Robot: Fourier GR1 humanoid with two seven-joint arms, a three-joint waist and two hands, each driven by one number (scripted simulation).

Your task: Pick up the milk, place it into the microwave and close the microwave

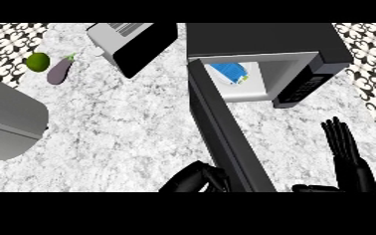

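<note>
The blue milk carton (229, 72) lies inside the microwave (286, 74), on its white floor near the back left. The microwave door (224, 129) stands swung out toward me, a long dark panel running from the oven's left edge down to the lower middle. My left hand (197, 178) sits at the door's lower end on its left side, fingers curled against the panel. My right hand (345, 154) is at the lower right, open, fingers straight and pointing up, apart from the microwave.
A toaster-like appliance (132, 42) stands at the back, left of the microwave. A green lime (38, 61) and a purple eggplant (58, 72) lie at the far left. A grey sink or bin (18, 124) occupies the left edge.
</note>
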